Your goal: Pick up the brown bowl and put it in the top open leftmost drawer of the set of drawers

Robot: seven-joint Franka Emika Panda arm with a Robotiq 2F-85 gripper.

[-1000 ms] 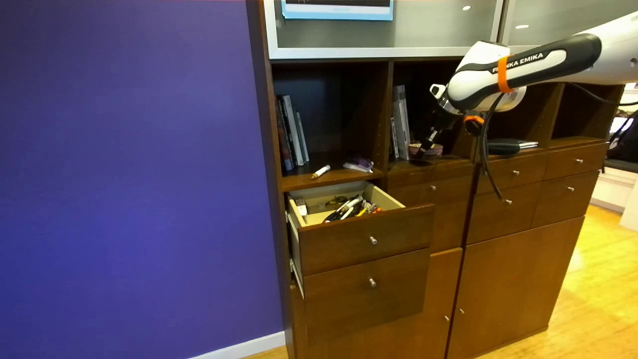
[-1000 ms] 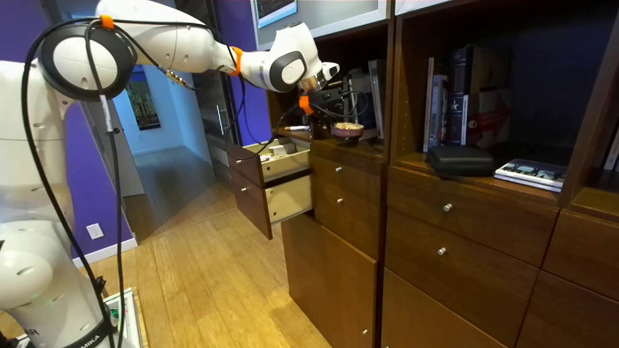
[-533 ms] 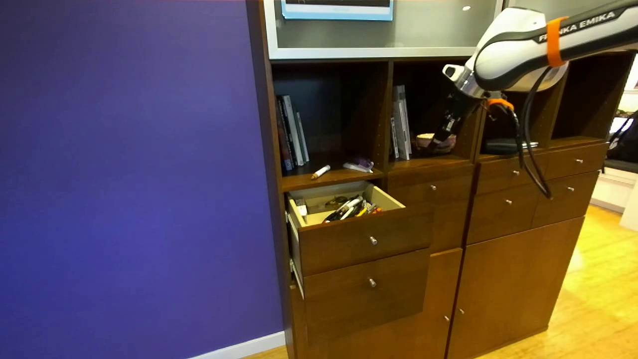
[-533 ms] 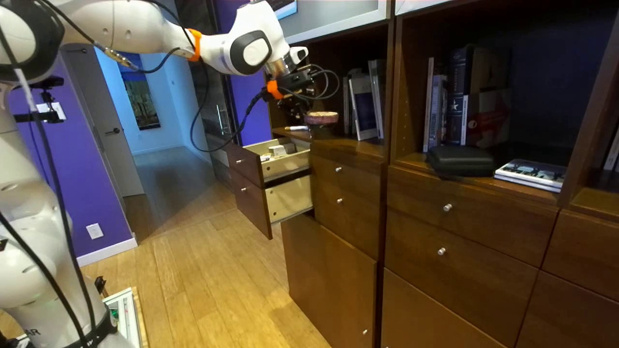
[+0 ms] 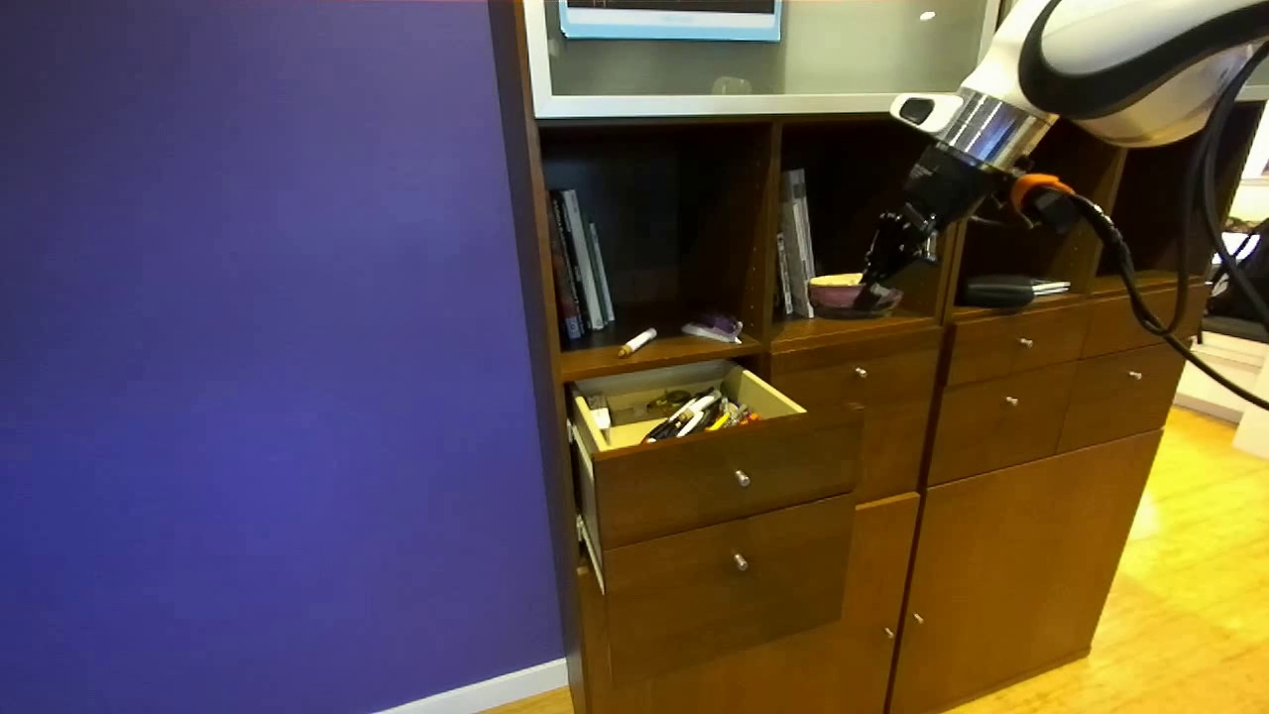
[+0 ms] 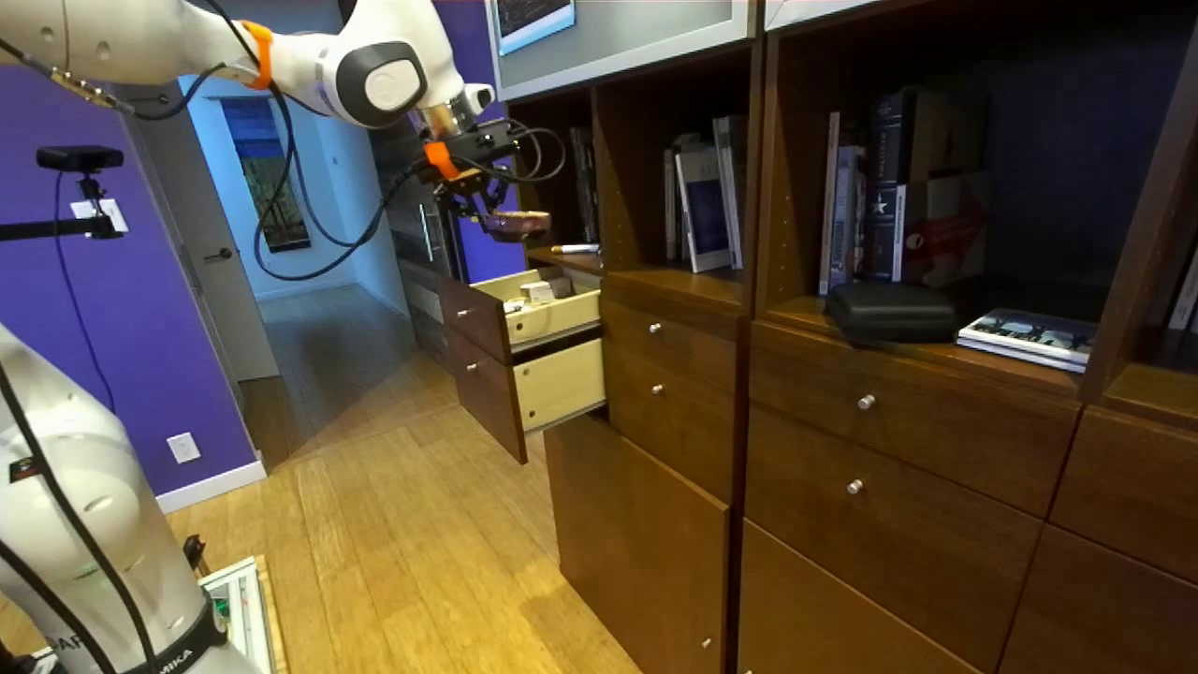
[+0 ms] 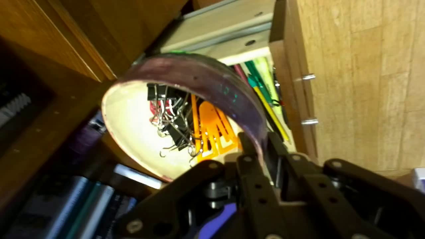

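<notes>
The brown bowl (image 5: 841,295) has a purplish-brown outside and a cream inside. It also shows in an exterior view (image 6: 518,226) and in the wrist view (image 7: 206,71), where binder clips and orange clips lie in it. My gripper (image 7: 260,146) is shut on the bowl's rim, one finger inside and one outside. The bowl hangs in the air, higher than the open top drawer (image 5: 729,476), and to its right in that view. The drawer (image 6: 554,323) has pale inner walls and holds pens and small items. The set of drawers (image 5: 1021,555) is mid-brown wood.
The taller drawer (image 5: 729,585) below is also pulled out. On the shelf above the open drawer are a marker (image 5: 637,342), a purple object (image 5: 716,327) and upright books (image 5: 585,263). A purple wall (image 5: 278,347) stands beside the unit.
The gripper has carried the bowl out of the shelf compartment, away from the books and toward the open drawer. It stays shut on the rim. The drawers have not moved.
</notes>
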